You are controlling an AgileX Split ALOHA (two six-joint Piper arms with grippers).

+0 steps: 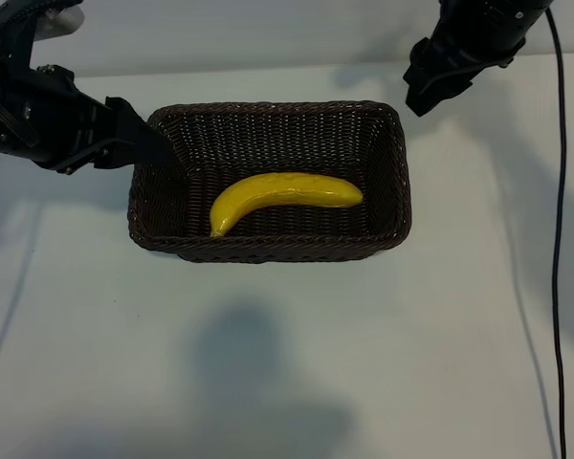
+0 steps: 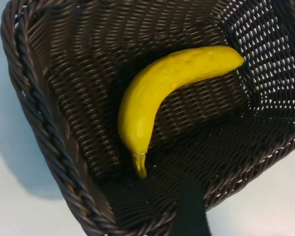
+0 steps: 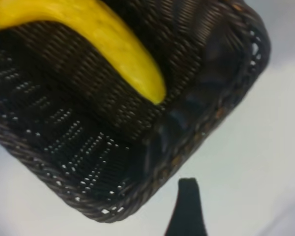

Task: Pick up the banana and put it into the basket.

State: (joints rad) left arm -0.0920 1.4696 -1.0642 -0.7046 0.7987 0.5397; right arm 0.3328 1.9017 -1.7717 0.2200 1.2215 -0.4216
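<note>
Curved bright yellow banana (image 1: 285, 196) lying in dark woven basket (image 1: 268, 251), both grippers' jaws spread, empty.

The left end effector (image 1: 143, 143) reaches the basket (image 1: 268, 251) at its left rim, yet its fingertips merge with the dark wicker there, so contact cannot be told. The left arm runs off the exterior view's left edge. The right end effector (image 1: 430, 86) is cut by the top edge, its fingertips not distinguishable. In the left wrist view only one dark finger (image 2: 189, 211) shows, cut by the frame edge, and the basket's far corners are cropped. In the right wrist view the banana (image 3: 103, 44) is cut off, stem unseen, and blurred; one finger (image 3: 187, 211) shows.
</note>
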